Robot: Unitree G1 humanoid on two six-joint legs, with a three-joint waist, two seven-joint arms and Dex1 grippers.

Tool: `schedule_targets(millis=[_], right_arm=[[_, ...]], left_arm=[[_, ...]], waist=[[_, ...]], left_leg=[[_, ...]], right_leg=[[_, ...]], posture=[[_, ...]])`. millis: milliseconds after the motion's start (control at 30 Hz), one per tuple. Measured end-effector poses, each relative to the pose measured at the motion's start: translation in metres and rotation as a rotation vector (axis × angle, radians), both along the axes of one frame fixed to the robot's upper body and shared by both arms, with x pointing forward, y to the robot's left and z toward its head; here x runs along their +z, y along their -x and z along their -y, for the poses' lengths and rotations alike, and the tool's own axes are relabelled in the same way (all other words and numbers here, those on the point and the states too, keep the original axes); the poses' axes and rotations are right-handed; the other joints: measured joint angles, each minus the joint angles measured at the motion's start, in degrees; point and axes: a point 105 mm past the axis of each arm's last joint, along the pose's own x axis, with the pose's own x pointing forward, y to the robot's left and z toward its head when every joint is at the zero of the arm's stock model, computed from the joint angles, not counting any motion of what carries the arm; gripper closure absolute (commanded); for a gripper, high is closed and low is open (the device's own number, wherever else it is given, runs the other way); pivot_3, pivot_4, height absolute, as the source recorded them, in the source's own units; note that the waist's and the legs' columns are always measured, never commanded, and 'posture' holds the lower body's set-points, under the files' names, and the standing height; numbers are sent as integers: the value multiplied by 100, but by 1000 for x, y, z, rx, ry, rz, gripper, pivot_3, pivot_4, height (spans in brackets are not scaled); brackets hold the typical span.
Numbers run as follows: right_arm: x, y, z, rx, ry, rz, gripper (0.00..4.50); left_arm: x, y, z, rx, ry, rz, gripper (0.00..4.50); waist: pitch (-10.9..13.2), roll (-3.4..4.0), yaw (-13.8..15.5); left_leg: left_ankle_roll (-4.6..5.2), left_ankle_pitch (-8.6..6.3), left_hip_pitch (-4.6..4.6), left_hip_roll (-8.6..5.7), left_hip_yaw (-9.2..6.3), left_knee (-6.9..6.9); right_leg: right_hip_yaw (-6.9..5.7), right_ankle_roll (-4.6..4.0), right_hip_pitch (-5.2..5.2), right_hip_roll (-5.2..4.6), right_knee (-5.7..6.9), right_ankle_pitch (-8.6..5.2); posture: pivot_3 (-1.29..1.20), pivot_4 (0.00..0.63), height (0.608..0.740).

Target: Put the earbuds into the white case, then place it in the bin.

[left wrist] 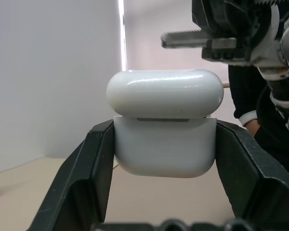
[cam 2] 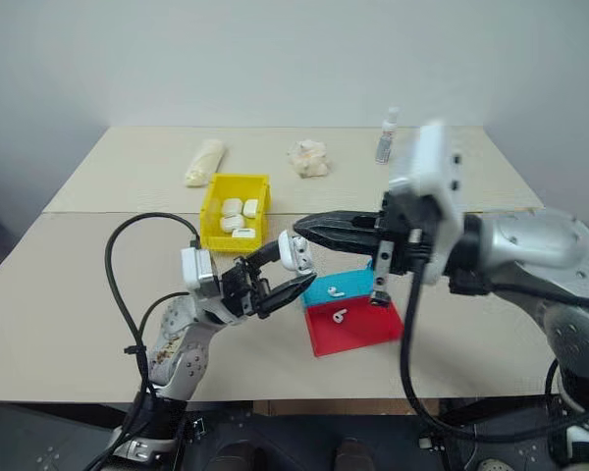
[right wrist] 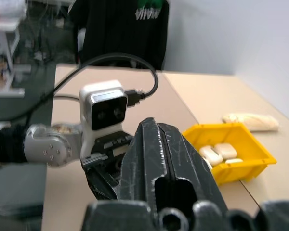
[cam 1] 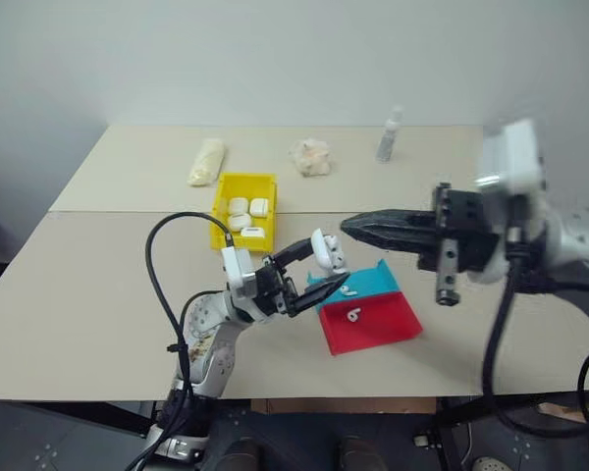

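My left gripper (cam 1: 317, 267) is shut on the white case (cam 1: 327, 251) and holds it up above the table, just left of the tray. In the left wrist view the case (left wrist: 164, 144) sits between both black fingers (left wrist: 94, 163), its lid tipped open toward the camera with the hinge showing. My right gripper (cam 1: 348, 226) is shut and level, pointing left, with its tip just right of the case. Two earbuds lie in the tray, one on the blue half (cam 1: 348, 289) and one on the red half (cam 1: 354, 315). The yellow bin (cam 1: 219, 211) stands behind my left arm.
The blue-and-red tray (cam 1: 383, 329) lies at centre right. Several white cases lie in the bin. At the back stand a cream roll (cam 1: 206, 162), a crumpled paper wad (cam 1: 310, 157) and a small bottle (cam 1: 388, 135). A person in dark clothes (left wrist: 250, 106) is beyond the table.
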Motion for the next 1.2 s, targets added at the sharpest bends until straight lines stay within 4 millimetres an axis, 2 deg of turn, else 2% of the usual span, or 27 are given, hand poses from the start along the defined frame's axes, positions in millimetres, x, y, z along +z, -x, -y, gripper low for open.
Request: schedule_targets(millis=[133,267,567,733,967,1033,1200], right_arm=[[-5,-9,-17,-21,129,73,4482],[-8,-19,-26,-55,217,154,4482],[-21,-28,-33,-76,343,249,4482],[-33,-28,-27,-80,493,343,4482],[-32,-27,-25,-67,504,360,4482],[-28,-26,-25,-63,457,340,4482],[12,-29,-15,-108,196,293,4482]], left_arm=[[8,-2,2,19,20,29,1728],[6,-6,3,45,10,28,1728],[-5,-12,7,71,-27,-1,1728],[-5,-11,7,68,-31,0,1728],[-5,-11,7,63,-36,0,1728],[-4,-11,5,67,-32,2,1728],[8,-10,-6,92,16,27,1728]], waist=[[0,0,1],[0,1,0],[0,1,2],[0,1,1],[0,1,-1],[0,1,-1],[0,1,5]], left_leg=[[0,0,-2,0,-1,-1],[0,0,-2,-1,-1,-1],[0,0,-4,-1,-2,0],[0,0,-5,-2,0,1],[0,0,-4,-1,-1,-1],[0,0,-5,-1,-1,0],[0,0,-5,-1,-2,-1]], right_leg=[[0,0,-1,-1,-1,0],[0,0,-3,-1,1,0],[-1,1,-5,-1,3,0],[1,1,-7,-2,1,0],[1,1,-9,-2,4,0],[1,0,-8,-1,4,0],[1,0,-8,-2,6,0]], posture=[[0,150,740],[0,150,740],[0,150,740],[0,150,740],[0,150,740],[0,150,740],[0,150,740]])
